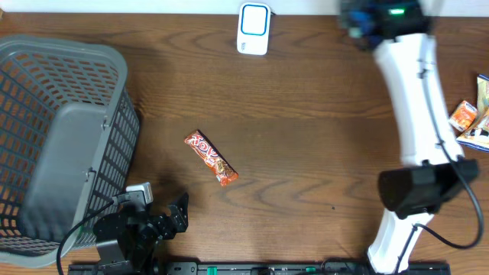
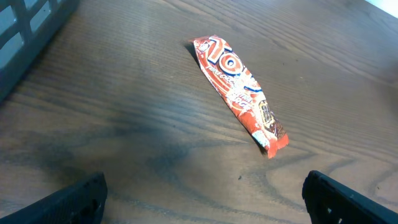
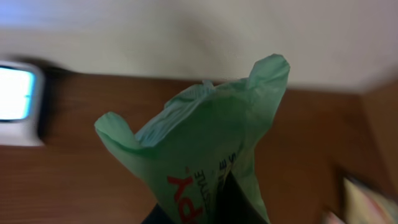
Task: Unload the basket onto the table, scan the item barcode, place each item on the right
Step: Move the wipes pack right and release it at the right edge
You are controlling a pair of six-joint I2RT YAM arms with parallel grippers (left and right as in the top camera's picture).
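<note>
Green packet [image 3: 208, 155]: held up before the right wrist camera and gripped at its lower end. The crumpled top edge is seen uppermost. Red and dark lettering is seen low on the face, but no barcode can be made out.
Packet's place: to the right of the scanner [image 1: 254, 28], by the far edge of the table and apart from it. In the right wrist view the scanner is seen off to the left of the packet.
Right gripper [image 1: 361, 21]: the fingers are pressed together on the packet's lower end. Two dark fingers are seen at the packet's base. In the overhead view the gripper is blurred.
Scanner: a white unit with a lit blue-white screen, set at the far edge of the table [image 1: 321, 137].
Candy bar [image 1: 212, 159]: a red-orange wrapper laid flat and diagonally on the wood, nearer the robot than the scanner, slightly to its left and well apart from it.
Left gripper [image 1: 180, 212]: the fingers [image 2: 348, 199] are spread wide and nothing is held between them. It is at the front edge, left of the scanner, with the candy bar lying beyond it, untouched.
Basket [image 1: 46, 114]: grey and slatted, placed far to the left of the scanner.
Snack packets [image 1: 474, 114]: gathered at the table's right edge, far to the right of the scanner.
</note>
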